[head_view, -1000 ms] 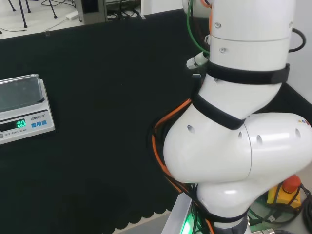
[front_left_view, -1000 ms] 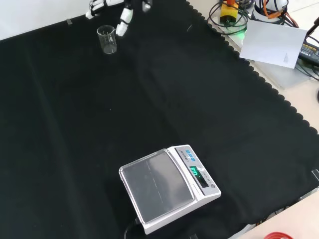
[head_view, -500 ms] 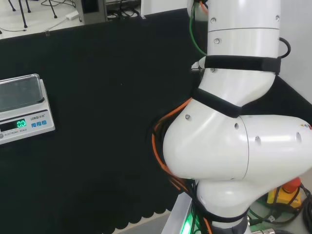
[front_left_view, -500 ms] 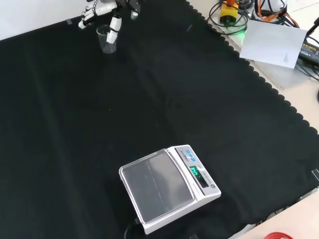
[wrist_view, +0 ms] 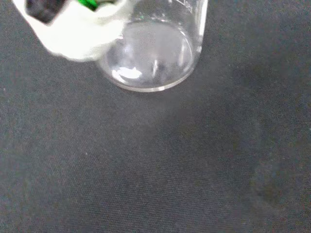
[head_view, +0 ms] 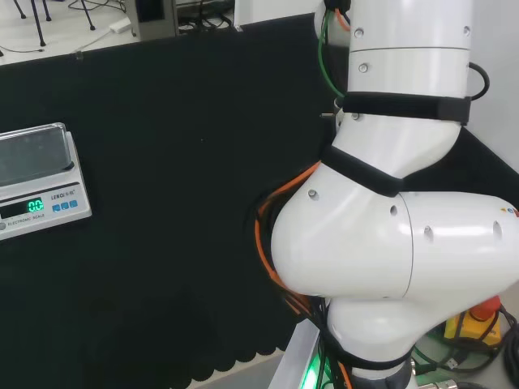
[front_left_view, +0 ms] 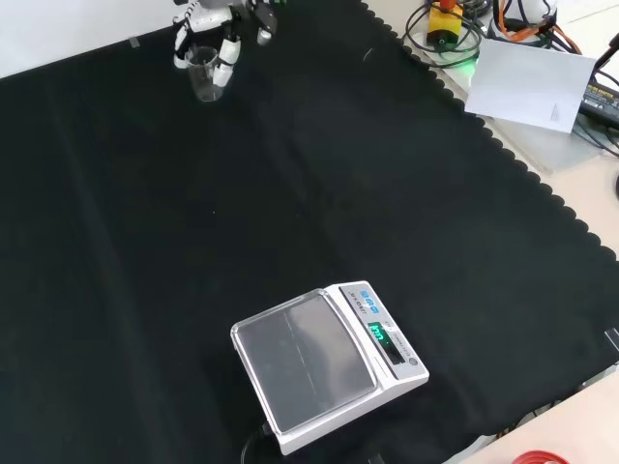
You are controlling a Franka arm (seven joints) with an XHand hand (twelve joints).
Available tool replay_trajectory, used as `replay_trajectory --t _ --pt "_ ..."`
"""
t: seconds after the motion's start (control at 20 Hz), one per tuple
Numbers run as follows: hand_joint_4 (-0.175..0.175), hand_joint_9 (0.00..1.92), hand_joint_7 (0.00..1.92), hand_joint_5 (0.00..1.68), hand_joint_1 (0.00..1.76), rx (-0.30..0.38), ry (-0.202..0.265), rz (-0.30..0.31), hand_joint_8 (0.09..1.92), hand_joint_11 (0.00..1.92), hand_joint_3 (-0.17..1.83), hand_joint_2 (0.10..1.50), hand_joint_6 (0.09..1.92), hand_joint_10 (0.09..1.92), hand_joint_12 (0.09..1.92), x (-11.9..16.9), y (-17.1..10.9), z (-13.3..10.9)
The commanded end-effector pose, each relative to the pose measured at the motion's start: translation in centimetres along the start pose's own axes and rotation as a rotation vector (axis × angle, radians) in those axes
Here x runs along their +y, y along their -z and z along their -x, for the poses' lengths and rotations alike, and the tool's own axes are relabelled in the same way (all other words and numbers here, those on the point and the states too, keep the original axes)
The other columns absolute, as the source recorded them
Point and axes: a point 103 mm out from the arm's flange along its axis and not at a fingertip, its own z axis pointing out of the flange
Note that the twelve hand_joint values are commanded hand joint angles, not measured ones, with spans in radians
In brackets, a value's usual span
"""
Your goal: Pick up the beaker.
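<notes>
In the front view a small clear glass beaker (front_left_view: 204,75) stands upright on the black cloth at the far top left. The hand (front_left_view: 208,15) reaches down over it from the view's top. One finger (front_left_view: 181,55) lies against the beaker's left side and another (front_left_view: 228,56) against its right, curled round it. In the wrist view the beaker (wrist_view: 150,53) is close, its round base resting on the cloth and nothing inside it. A blurred white part of the hand (wrist_view: 77,29) overlaps its wall.
A white electronic scale (front_left_view: 324,362) with a lit green display sits near the front view's bottom, also at the head view's left (head_view: 36,182). The arm's white links (head_view: 389,243) stand at the head view's right. A paper sheet (front_left_view: 532,82) and cables lie beyond the cloth's scalloped edge.
The hand has come down and left over the beaker. Its fingers, spread wide beside the glass before, have drawn in against both its sides. The beaker has not moved.
</notes>
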Motion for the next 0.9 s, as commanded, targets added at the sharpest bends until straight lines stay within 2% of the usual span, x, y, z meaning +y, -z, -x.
replay_trajectory --t 0.05,0.15,0.35,0.65,0.9 --pt "0.174 0.93 0.90 1.10 1.04 0.040 -0.005 0.126 0.88 0.39 0.45 0.65 0.67 0.65 1.47 -0.2 0.4 -1.2" --pt "0.175 0.96 0.94 1.25 1.09 0.038 -0.004 0.132 0.89 0.44 0.39 0.75 0.53 0.65 1.45 -0.2 0.5 -1.4" --pt "0.175 1.01 1.03 1.37 1.13 0.035 0.002 0.134 0.88 0.49 0.37 0.77 0.37 0.64 1.42 -0.1 0.7 -1.6" --pt "0.175 1.02 1.06 1.40 1.13 0.043 0.024 0.141 0.87 0.50 0.40 0.75 0.33 0.64 1.41 -0.4 1.6 -2.2" --pt "0.175 1.02 1.06 1.41 1.14 0.037 0.064 0.158 0.87 0.51 0.42 0.74 0.32 0.64 1.41 -0.8 3.4 -4.3"
